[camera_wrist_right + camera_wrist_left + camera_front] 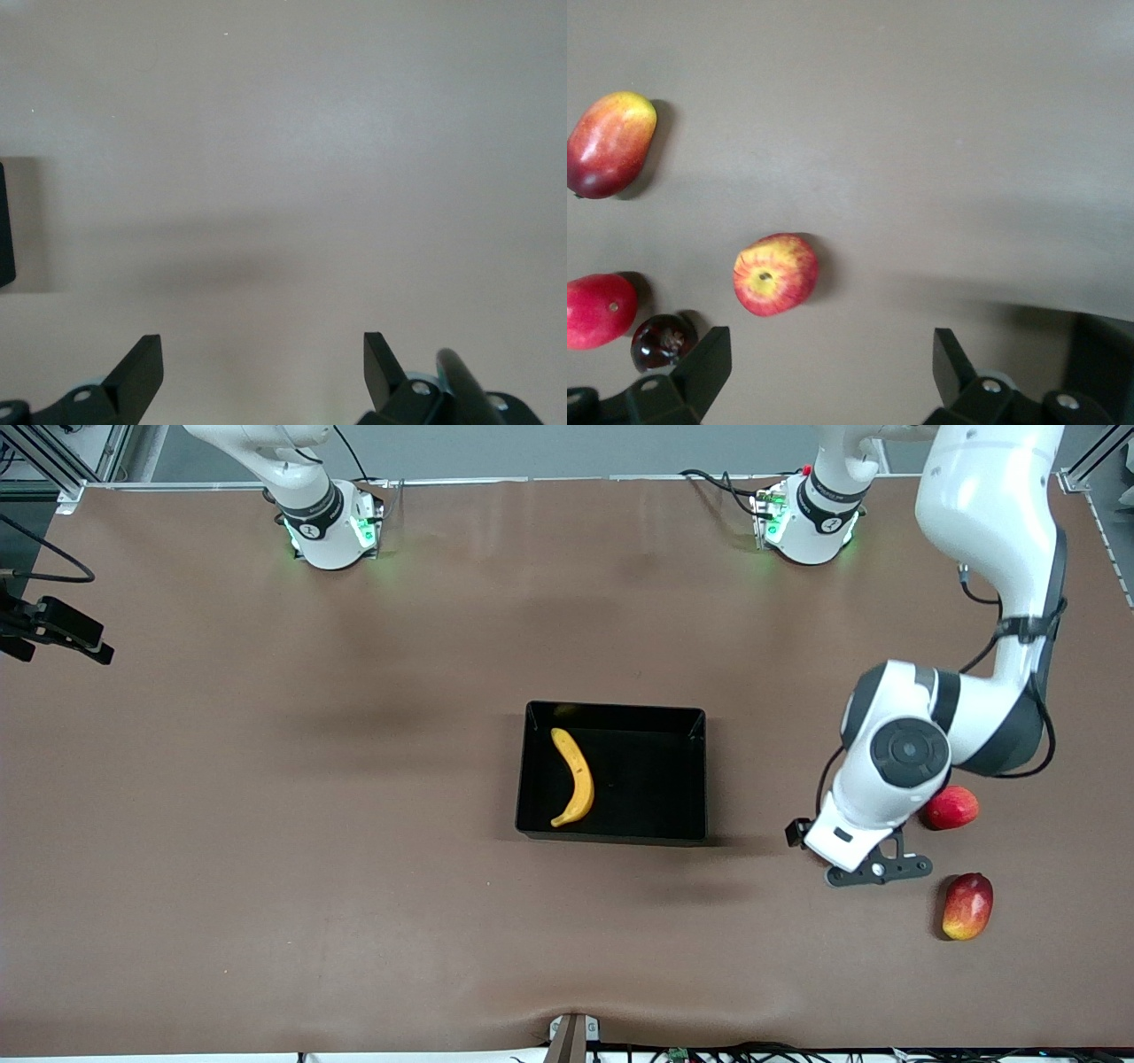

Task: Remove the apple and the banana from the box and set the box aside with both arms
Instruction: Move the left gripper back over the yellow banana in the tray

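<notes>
The black box (611, 717) stands mid-table with the yellow banana (574, 777) lying inside it. The streaked red-and-yellow apple (775, 274) rests on the table toward the left arm's end. In the front view it is hidden under the left arm's hand (864, 841). My left gripper (831, 363) hangs open well above the table beside the apple, with nothing between its fingers. My right gripper (263, 363) is open and empty over bare table, with a black edge of the box (4, 221) showing at the side. It is at the left edge of the front view.
An oblong red-yellow mango (967, 905) (609, 143) lies nearer the front camera than the left hand. A plain red fruit (952, 808) (598, 310) and a small dark maroon fruit (663, 341) sit close to the apple.
</notes>
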